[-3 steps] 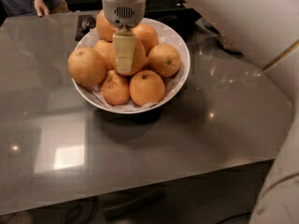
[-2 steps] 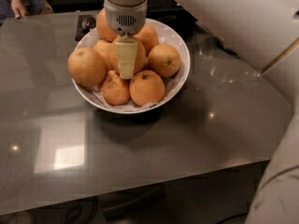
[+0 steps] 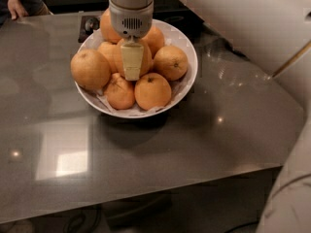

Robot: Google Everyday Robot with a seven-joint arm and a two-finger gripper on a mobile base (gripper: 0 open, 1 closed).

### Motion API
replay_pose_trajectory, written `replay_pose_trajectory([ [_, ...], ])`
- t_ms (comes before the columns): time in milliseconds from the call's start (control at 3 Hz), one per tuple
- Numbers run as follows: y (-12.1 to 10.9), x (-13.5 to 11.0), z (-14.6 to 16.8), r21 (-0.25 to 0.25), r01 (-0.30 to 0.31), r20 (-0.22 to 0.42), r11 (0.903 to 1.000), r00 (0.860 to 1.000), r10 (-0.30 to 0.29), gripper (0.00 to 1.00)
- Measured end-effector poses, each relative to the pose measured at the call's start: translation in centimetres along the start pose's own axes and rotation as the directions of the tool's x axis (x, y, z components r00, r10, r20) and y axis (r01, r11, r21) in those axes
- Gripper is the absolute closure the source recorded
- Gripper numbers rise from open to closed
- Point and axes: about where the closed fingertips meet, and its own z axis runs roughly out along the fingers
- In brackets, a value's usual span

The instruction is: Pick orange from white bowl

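Midway through the pick: on the worktop [image 3: 43, 130], the orange [image 3: 117, 59] crowns the heap, pincer [image 3: 132, 69] low over it.
Whether it is clamped or loose cannot be told; next, likely, a firm hold and a straight lift clear of the white bowl [image 3: 187, 42].

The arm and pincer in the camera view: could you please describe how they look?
The pincer, over the oranges in the white bowl, has a light grey cylindrical housing with a small slotted grille and a flat cream tip. The arm is a smooth, bulky white shell. No cables show.
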Motion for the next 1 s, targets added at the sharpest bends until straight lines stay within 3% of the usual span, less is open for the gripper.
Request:
replay_pose_trajectory([
  [333, 0.1, 0.1, -1.4, 0.041, -0.008, 0.057, 0.9991, 0.998, 0.006, 0.98],
  [667, 1.3, 0.9, -4.5, 0.093, -0.040, 0.146, 0.9949, 0.989, 0.026, 1.00],
  [1000, 5.3, 2.9, -10.5, 0.130, -0.087, 0.291, 0.9877, 0.956, 0.046, 1.00],
])
